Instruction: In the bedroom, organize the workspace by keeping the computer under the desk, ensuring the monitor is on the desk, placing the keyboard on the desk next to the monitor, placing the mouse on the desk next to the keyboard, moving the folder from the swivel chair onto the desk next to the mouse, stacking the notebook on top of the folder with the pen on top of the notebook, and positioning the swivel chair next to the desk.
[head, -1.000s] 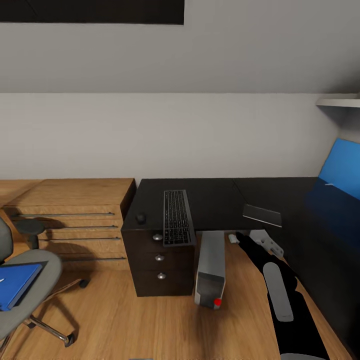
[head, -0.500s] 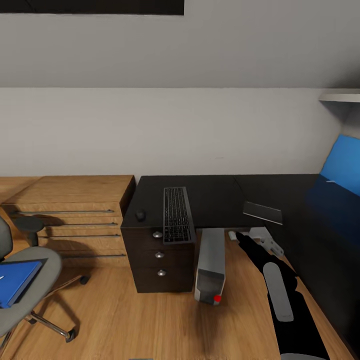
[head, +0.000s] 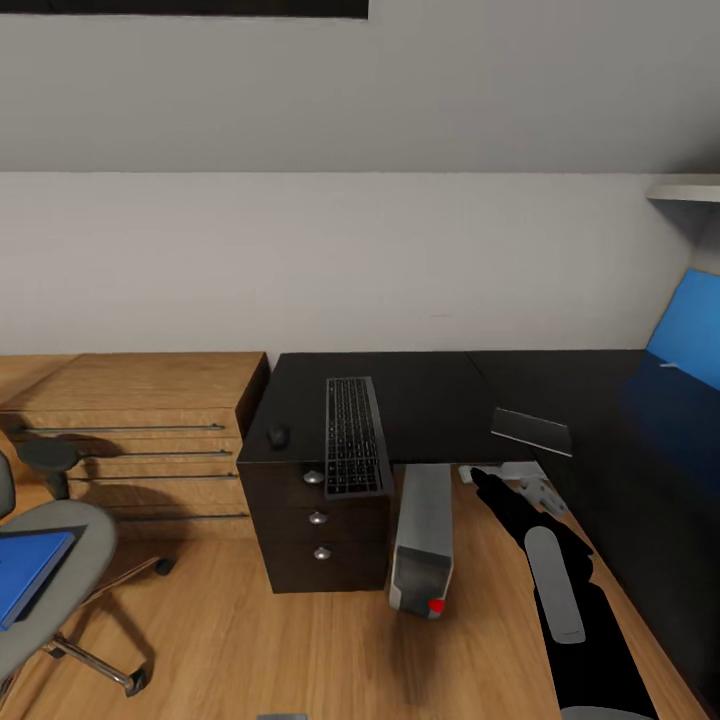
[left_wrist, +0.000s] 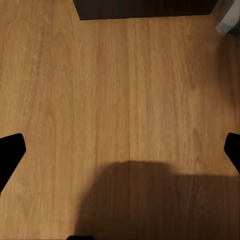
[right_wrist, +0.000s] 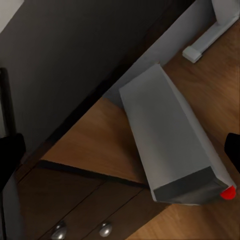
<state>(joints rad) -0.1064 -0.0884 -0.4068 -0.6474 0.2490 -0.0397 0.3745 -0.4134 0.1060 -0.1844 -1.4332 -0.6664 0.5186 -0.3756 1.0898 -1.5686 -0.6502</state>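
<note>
Head cam is looking down at the black L-shaped desk (head: 440, 395) under the sloped white wall. Keyboard (head: 354, 436) is lying on the desk above the drawer block (head: 318, 522), its near end overhanging the front edge. Mouse (head: 278, 436) is sitting just beside it, on the side toward the light-wood drawer cabinet (head: 140, 420). Computer (head: 423, 540) is standing on the wood floor (head: 300, 650) under the desk, just beside the drawer block, red light facing out. Dark notebook (head: 531, 431) is lying tilted at the desk's inner corner, apart from the keyboard. A blue panel (head: 690, 335) is showing at the right edge above the desk; can't tell what it is.

Swivel chair (head: 50, 560) is standing at the left edge, well apart from the desk, with the blue folder (head: 30, 570) lying on its seat.

Right arm (head: 560, 590) is reaching forward beside the computer. Right gripper (right_wrist: 120, 147) is spread wide, nothing between its fingertips (right_wrist: 10, 155); its wrist cam is looking at the computer's top and the drawer knobs (right_wrist: 82, 230). Left gripper (left_wrist: 120, 150) is also spread wide and empty, pointing at bare floor, with a shadow beneath it.
</note>
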